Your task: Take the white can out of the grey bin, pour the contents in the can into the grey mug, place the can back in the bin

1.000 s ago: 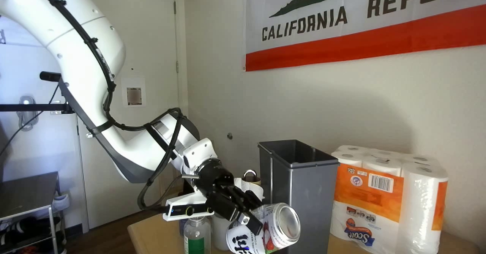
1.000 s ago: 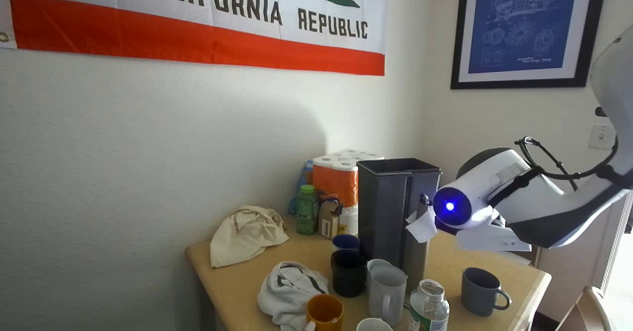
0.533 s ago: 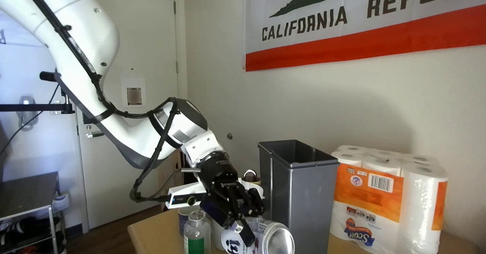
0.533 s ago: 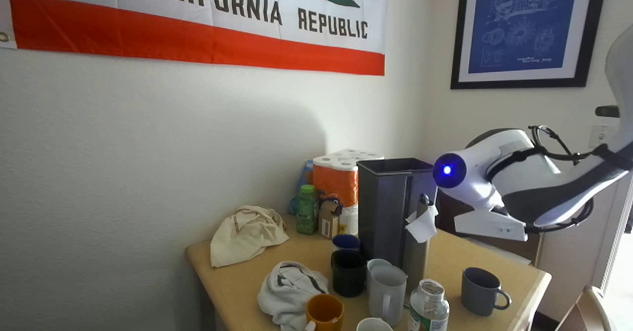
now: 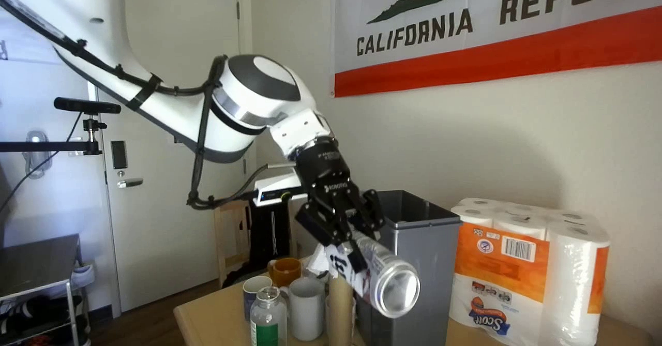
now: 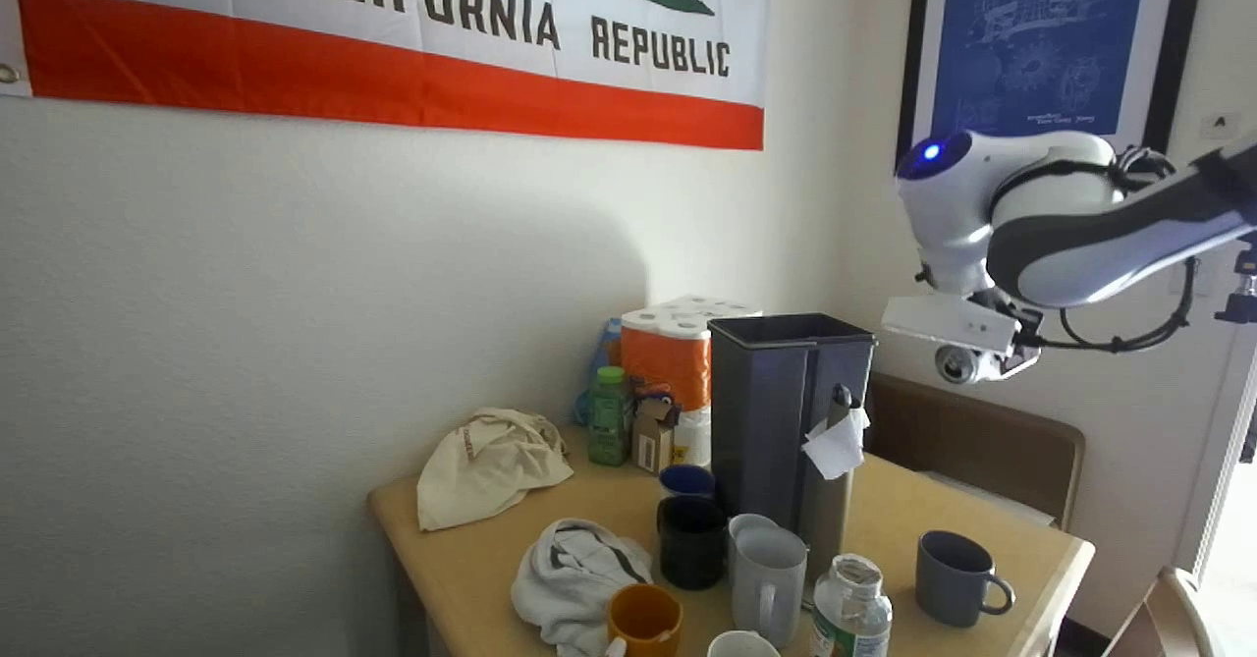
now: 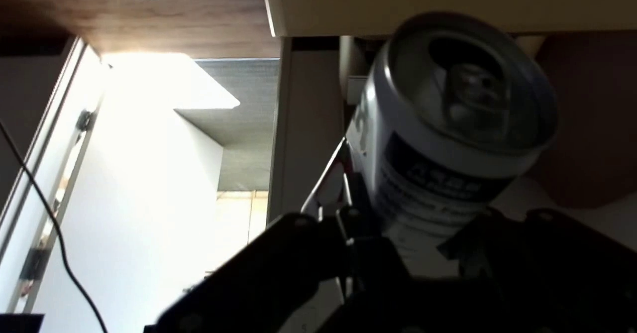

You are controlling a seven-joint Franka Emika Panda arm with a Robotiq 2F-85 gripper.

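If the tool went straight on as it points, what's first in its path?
Probably the flat tan tabletop: the tool points mostly downward, seemingly clear of the tall rectangular grey bin. Depth is unclear; it might overshoot the edge.

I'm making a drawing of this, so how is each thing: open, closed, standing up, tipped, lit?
white can: opened, tilted, held in the air
gripper: closed on the white can
grey bin: open-topped, upright
dark grey mug: upright
clear bottle: cap off, upright
green bottle: cap on, upright
orange mug: upright
black mug: upright
robot's light: lit blue
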